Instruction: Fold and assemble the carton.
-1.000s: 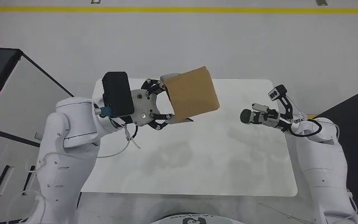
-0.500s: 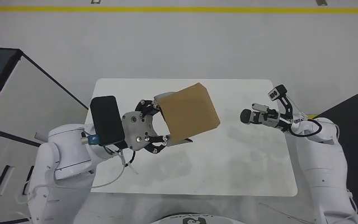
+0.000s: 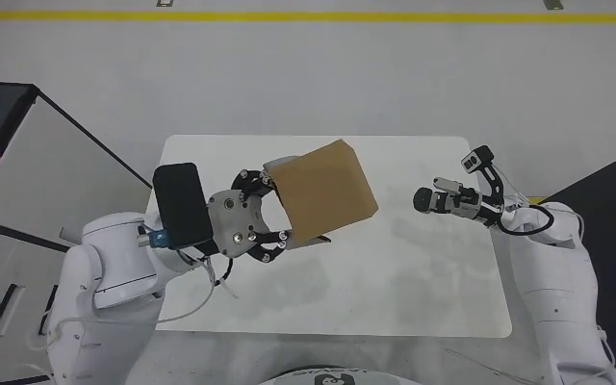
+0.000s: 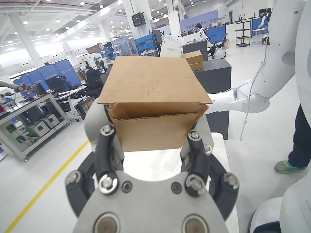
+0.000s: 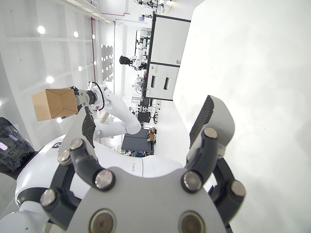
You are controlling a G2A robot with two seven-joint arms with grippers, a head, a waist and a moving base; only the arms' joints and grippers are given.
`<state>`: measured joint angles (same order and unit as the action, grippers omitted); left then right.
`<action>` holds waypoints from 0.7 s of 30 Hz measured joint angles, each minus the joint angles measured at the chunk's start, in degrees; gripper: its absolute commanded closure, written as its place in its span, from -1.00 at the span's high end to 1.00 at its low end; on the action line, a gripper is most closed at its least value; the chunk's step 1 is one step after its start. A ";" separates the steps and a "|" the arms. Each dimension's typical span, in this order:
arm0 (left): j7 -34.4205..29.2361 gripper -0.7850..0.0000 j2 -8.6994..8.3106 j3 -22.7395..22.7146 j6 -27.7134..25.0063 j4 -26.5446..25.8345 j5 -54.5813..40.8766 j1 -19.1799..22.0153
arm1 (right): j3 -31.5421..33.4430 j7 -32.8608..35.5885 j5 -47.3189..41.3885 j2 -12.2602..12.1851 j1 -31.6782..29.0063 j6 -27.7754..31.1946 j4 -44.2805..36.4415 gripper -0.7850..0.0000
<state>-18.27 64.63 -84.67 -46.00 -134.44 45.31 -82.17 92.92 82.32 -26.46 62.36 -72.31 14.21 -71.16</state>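
Note:
A brown cardboard carton (image 3: 325, 191) is held up in the air over the left half of the white table (image 3: 414, 289). My left gripper (image 3: 281, 214) is shut on its near end. In the left wrist view the carton (image 4: 150, 90) sits between the two fingers, with a loose flap (image 4: 153, 132) hanging toward the wrist. The right wrist view shows the same carton (image 5: 54, 104) far off, its folded end flaps facing that camera. My right gripper (image 3: 423, 200) hovers over the table's right side, well apart from the carton, and its fingers (image 5: 206, 117) stand open with nothing between them.
The table's rounded front edge (image 3: 337, 332) runs close to the robot. A dark-framed panel (image 3: 38, 154) stands off the table's left side. A yellow floor line (image 3: 308, 15) runs beyond the far edge. A person's leg and shoe (image 4: 291, 166) show beside the table.
The left arm drew back toward the table's front left with the carton, which dropped slightly in the top view. The right arm kept still.

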 measured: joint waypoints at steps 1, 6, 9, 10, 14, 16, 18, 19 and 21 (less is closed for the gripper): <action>0.37 -1.00 -0.03 -0.27 -0.19 0.31 0.29 0.45 | 0.00 0.00 0.00 0.00 0.00 0.00 0.00 1.00; 2.22 -1.00 -0.24 -1.12 -2.36 4.13 0.25 4.98 | 0.00 0.00 0.00 0.00 0.00 0.00 0.00 1.00; 2.17 -1.00 -0.37 -0.50 -3.59 6.68 -0.68 7.93 | 0.00 0.00 0.00 0.00 0.00 0.00 0.00 1.00; 1.95 -1.00 -0.42 -0.17 -3.69 7.49 -1.35 8.58 | 0.00 0.00 0.00 0.00 0.00 0.00 0.00 1.00; -0.48 -1.00 -0.64 1.46 -1.07 10.50 -8.56 9.75 | 0.00 0.00 0.00 0.00 0.00 0.00 0.00 1.00; -2.34 -1.00 -0.82 1.97 1.11 11.12 -14.14 9.47 | 0.00 0.00 0.00 0.00 0.00 0.00 0.00 1.00; -3.81 -1.00 -1.00 2.06 2.78 11.31 -19.13 9.03 | 0.00 0.00 0.00 0.00 0.00 0.00 0.00 1.00; -4.59 -1.00 -1.11 2.01 3.43 11.40 -21.46 8.76 | 0.00 0.00 0.00 0.00 0.00 0.00 0.00 1.00; -6.61 -1.00 -1.38 1.71 4.66 11.54 -26.19 8.05 | 0.00 0.00 0.00 0.00 0.00 0.00 0.00 1.00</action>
<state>-24.88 63.25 -82.96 -41.34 -122.91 19.13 -74.13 92.92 82.32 -26.46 62.36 -72.31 14.21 -71.16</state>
